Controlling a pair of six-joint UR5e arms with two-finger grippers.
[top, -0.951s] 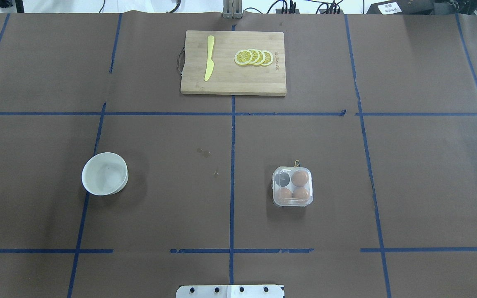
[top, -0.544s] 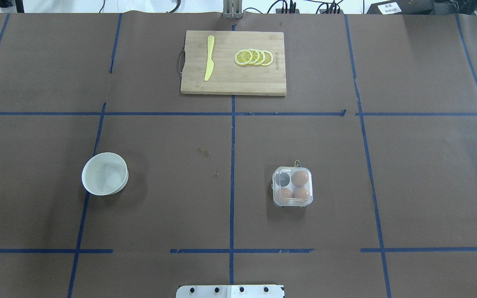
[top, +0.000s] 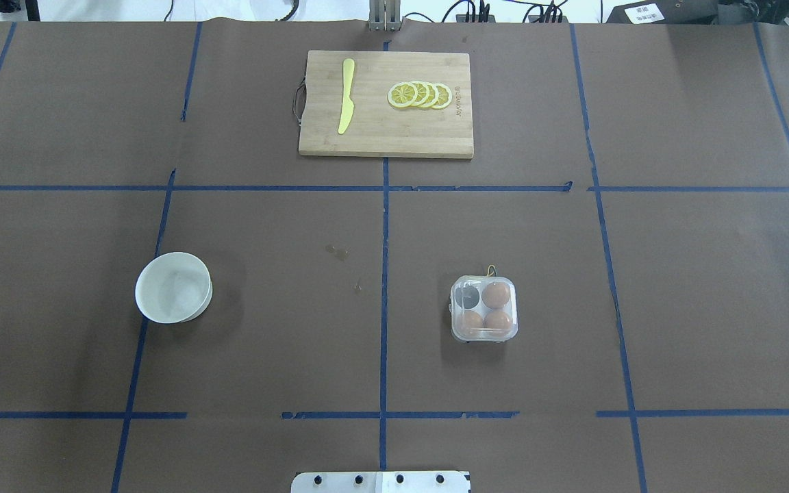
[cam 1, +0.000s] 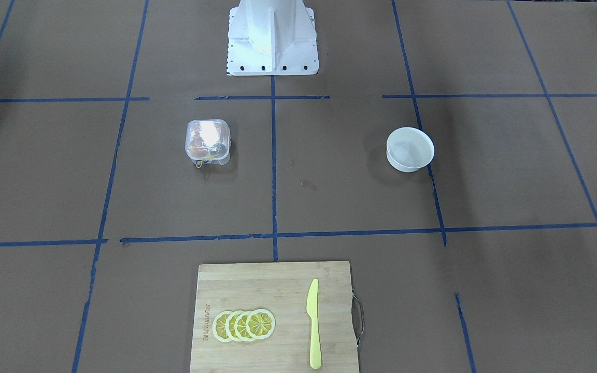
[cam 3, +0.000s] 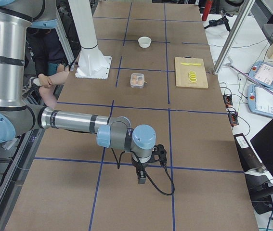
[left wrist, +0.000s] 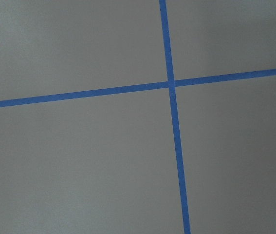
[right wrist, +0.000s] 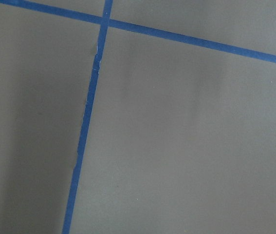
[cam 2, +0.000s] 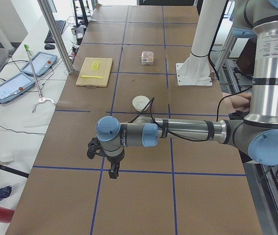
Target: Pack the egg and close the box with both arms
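Out in front of the white base pedestal (cam 1: 271,36), a little toward the robot's right, sits the clear egg carton (top: 484,308). Its lid looks to be down over the cups, with a bit of yellow string (cam 1: 201,162) poking out on the side away from the pedestal. Three brown eggs (top: 496,294) are inside. The fourth cup (top: 466,296), the one farther from the pedestal on the robot's left, holds none.

Neither arm is anywhere near it. The left arm (cam 2: 178,132) stretches out well off to the pedestal's left, and the left gripper (cam 2: 112,176) hangs pointing down over a blue tape line (cam 2: 139,172) on the brown table cover. I cannot tell whether its fingers are apart or together. The right arm (cam 3: 73,121) mirrors it far off to the pedestal's right. The right gripper (cam 3: 141,182) also points down, and its fingers are just as unreadable from here.

A round white bowl (top: 173,287) stands in front of the pedestal toward the robot's left. Straight out from the pedestal, at the far side of the table, lies a bamboo cutting board (top: 386,140) with a yellow knife (top: 346,96) and a fan of lemon slices (top: 420,95). A person's bare legs show past the table edge just behind the pedestal.
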